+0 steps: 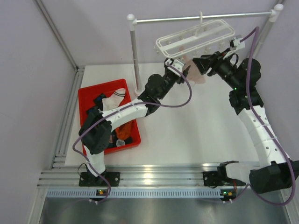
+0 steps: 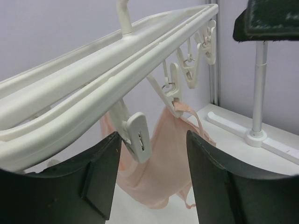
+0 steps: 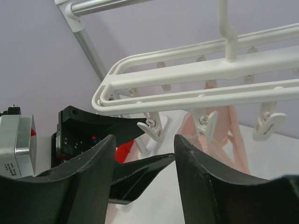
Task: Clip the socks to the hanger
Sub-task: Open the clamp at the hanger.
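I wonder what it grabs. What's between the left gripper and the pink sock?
A white clip dangling from the hanger, before the open left gripper, pink sock behind; the left wrist view shows it.

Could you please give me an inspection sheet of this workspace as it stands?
Surface: white table, no spills seen.
Job's things: hanger on the rail; one pink sock hangs from a clip; other socks in the red bin.
Clutter: nothing seen.
Grippers: left gripper open by a free clip; right gripper open near the hanger.
Cables: purple cables loop along both arms.
Surroundings: pale walls, aluminium frame.
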Robot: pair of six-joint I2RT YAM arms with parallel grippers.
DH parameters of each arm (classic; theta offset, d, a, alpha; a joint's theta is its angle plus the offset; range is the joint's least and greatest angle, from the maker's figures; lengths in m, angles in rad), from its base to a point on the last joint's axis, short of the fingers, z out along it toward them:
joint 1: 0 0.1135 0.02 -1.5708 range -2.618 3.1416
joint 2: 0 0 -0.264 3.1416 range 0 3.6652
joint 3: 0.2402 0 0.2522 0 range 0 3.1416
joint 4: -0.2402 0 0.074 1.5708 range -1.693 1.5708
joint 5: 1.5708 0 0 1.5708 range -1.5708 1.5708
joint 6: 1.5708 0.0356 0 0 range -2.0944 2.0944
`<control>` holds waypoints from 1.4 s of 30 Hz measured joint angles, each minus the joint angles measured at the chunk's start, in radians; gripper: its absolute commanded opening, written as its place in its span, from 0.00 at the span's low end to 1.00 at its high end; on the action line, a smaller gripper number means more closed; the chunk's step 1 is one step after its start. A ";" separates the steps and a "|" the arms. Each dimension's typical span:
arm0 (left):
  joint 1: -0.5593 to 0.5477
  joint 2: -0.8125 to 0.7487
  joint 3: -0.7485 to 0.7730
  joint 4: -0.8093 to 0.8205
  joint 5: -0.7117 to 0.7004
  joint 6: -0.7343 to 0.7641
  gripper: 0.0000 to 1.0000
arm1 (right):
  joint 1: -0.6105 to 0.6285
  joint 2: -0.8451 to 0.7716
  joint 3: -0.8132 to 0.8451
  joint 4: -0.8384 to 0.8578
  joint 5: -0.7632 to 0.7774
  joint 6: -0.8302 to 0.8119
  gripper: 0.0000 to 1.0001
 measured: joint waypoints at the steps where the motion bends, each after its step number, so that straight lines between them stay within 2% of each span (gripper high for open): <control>1: 0.002 0.010 0.008 0.002 0.000 -0.002 0.61 | -0.015 0.000 0.000 0.000 -0.016 0.000 0.54; 4: 0.007 0.030 0.027 0.003 0.003 -0.005 0.54 | -0.059 0.003 0.000 0.002 -0.062 0.003 0.57; 5: 0.009 0.033 0.030 0.003 0.005 -0.006 0.48 | -0.073 0.007 0.000 0.003 -0.082 0.006 0.59; 7: 0.013 0.033 0.036 0.003 0.012 -0.010 0.45 | -0.099 0.019 0.000 0.005 -0.127 0.014 0.61; 11: 0.014 0.033 0.039 0.011 0.021 -0.024 0.26 | -0.129 0.050 0.000 0.032 -0.248 0.020 0.62; 19: 0.014 0.016 0.005 0.018 0.075 -0.032 0.22 | -0.134 0.115 0.003 0.100 -0.410 0.024 0.64; 24: 0.014 -0.007 -0.021 0.018 0.109 -0.032 0.20 | -0.134 0.173 0.014 0.137 -0.438 0.079 0.77; 27: 0.014 -0.023 -0.031 0.018 0.124 -0.033 0.20 | -0.133 0.213 0.043 0.158 -0.454 0.123 0.79; 32: 0.015 -0.033 -0.031 0.019 0.138 -0.034 0.19 | -0.126 0.244 0.068 0.179 -0.480 0.180 0.76; 37: 0.015 -0.033 -0.035 0.019 0.147 -0.034 0.19 | -0.101 0.246 0.071 0.182 -0.481 0.192 0.67; 42: 0.016 -0.035 -0.036 0.018 0.150 -0.034 0.19 | -0.068 0.246 0.071 0.167 -0.463 0.175 0.65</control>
